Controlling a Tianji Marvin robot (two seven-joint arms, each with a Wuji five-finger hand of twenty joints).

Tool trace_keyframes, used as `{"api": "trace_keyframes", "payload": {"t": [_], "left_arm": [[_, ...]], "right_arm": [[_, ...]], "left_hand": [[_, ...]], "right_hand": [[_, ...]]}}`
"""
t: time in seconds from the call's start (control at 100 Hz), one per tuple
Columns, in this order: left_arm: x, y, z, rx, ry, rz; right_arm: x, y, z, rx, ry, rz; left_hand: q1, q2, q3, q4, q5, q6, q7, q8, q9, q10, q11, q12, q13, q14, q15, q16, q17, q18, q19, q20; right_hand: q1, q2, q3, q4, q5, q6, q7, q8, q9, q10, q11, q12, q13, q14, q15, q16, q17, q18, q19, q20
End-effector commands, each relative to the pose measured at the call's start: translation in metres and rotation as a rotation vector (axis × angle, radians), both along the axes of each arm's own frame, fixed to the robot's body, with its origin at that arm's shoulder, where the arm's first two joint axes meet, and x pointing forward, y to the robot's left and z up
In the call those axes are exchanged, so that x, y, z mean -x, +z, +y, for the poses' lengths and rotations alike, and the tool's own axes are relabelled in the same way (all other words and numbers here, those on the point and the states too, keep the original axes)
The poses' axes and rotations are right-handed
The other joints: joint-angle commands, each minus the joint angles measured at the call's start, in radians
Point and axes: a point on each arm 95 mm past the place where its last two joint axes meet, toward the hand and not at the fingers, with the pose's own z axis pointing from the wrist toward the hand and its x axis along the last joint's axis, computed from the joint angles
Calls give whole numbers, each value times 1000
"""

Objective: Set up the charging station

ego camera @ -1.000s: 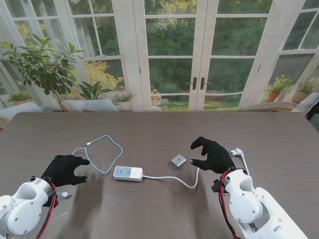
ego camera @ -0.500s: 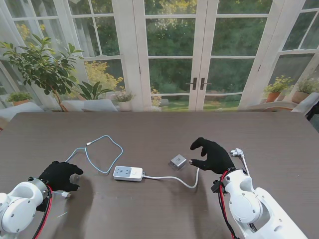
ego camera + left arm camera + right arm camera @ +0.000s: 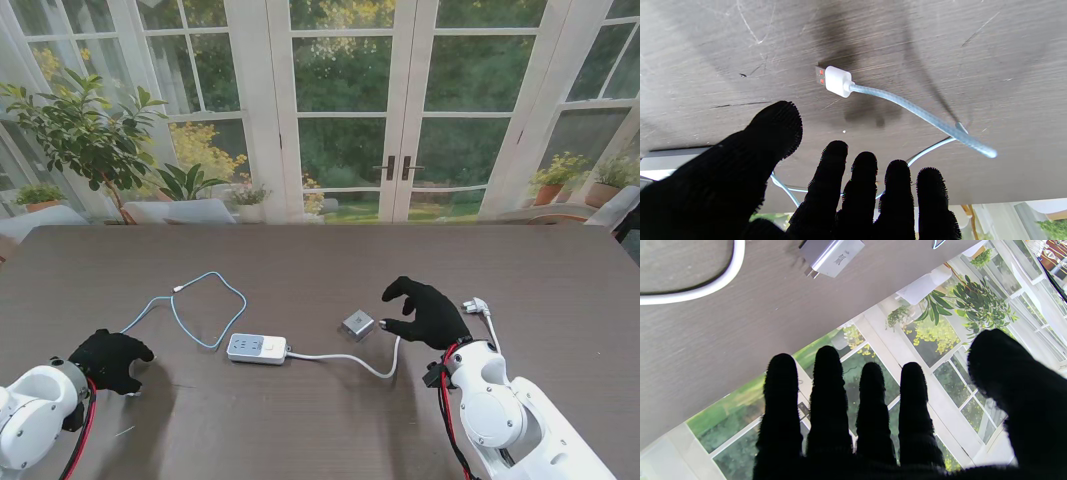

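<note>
A white power strip (image 3: 256,348) lies at the table's middle, its white cord (image 3: 345,362) curving right to a wall plug (image 3: 476,306). A silver charger block (image 3: 357,324) sits just left of my right hand (image 3: 425,310), which hovers open with thumb and fingers spread; the wrist view shows the charger (image 3: 831,255) and cord (image 3: 696,290) beyond the fingertips. A pale blue cable (image 3: 205,300) loops left of the strip. Its white USB plug (image 3: 833,81) lies on the table just past my left hand (image 3: 108,358), which is open and holds nothing. My left hand hides the plug in the stand's view.
The dark wooden table (image 3: 320,260) reaches back to glass doors and potted plants. The blue cable's small far connector (image 3: 177,290) rests on the table behind the loop.
My left hand has drawn back toward me and to the left, ending over the blue cable's plug end. The right hand, charger and strip have not moved.
</note>
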Motion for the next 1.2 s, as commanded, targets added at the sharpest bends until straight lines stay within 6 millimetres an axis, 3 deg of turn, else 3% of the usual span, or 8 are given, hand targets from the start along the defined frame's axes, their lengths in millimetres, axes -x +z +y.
{"api": "trace_keyframes", "payload": {"t": [0.0,0.17,0.5,0.96,1.05,1.19], "left_arm": [[2,-2,3,-24,6,21],[2,-7,5,-71,6,33],[4,-13,9,-107,21,63],[4,-15,6,-120,21,72],[3,-16,5,-119,20,78],[4,-16,4,-122,19,88]], "right_arm": [[3,-2,4,-6,12,17],[3,-3,4,-14,11,22],[4,-3,4,-30,9,31],[3,-4,5,-41,8,39],[3,-4,5,-40,7,40],[3,-5,4,-43,6,43]], "left_hand": [[19,-38,29,12,13,6,10,5,-1,-5,11,-2,25,-4,18,10,11,-7,36,5],[4,-37,25,11,27,0,21,14,22,-6,19,7,43,8,22,16,4,22,38,4],[-4,-36,25,10,54,-7,52,47,70,-3,30,28,99,0,43,41,42,13,95,27],[1,0,25,14,165,-68,220,225,203,-19,117,158,197,16,147,150,99,34,264,105],[43,-23,-13,-54,168,-90,292,308,224,-25,148,205,217,21,181,182,110,35,297,121],[98,-48,-68,-86,167,-122,407,346,259,-33,204,274,248,33,248,236,124,42,348,147]], "right_hand": [[-34,8,-8,21,20,3,-412,-5,-17,6,-15,-6,-7,-2,-23,-872,-10,3,-31,16],[-34,10,-10,21,21,5,-414,-5,-16,5,-16,-6,-6,-2,-23,-872,-11,2,-33,17],[-33,12,-10,22,25,9,-414,-5,-11,6,-18,-6,-7,-2,-25,-871,-14,3,-37,19],[-31,13,-9,22,23,12,-414,-5,-7,9,-19,-5,-6,1,-25,-870,-15,5,-41,22],[-30,12,-9,22,20,13,-414,-5,-8,9,-19,-5,-6,2,-25,-870,-13,5,-41,23],[-28,14,-9,22,19,15,-413,-5,-7,10,-19,-5,-7,1,-26,-870,-14,5,-43,23]]}}
